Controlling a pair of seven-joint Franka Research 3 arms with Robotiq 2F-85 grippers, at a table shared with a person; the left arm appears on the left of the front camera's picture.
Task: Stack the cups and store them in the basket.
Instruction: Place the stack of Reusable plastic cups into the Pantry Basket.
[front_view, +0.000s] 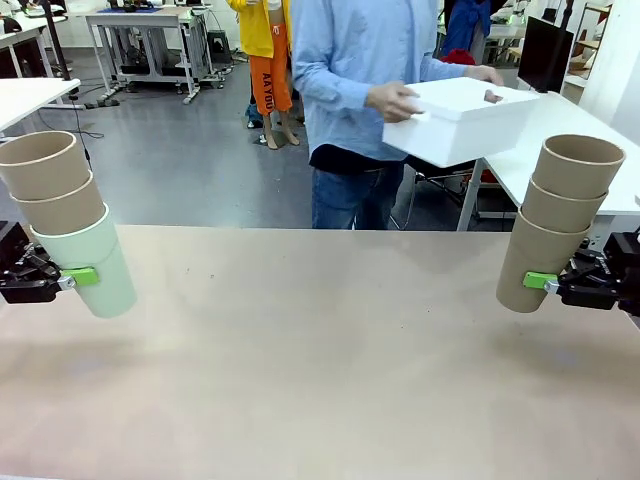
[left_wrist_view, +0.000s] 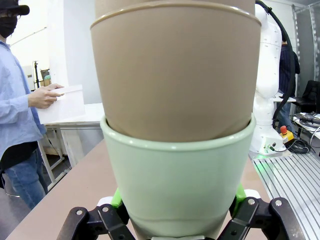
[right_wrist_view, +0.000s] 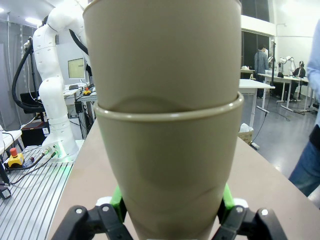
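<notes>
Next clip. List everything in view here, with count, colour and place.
mint cup: one, pale green, bottom of the left stack, over the table's left side
tan cups: two, brown, nested in the mint cup
right stack: three nested cups, brown, tilted over the table's right side
basket: one, white, held in the air beyond the table's far edge
table: one, tan, in the foreground
side table: one, white, far right behind the basket
person: one, blue shirt and jeans, far side
hands: two, gripping the basket
left gripper: black with green pads, shut on the mint cup
right gripper: same colours, shut on the right stack's bottom cup
</notes>
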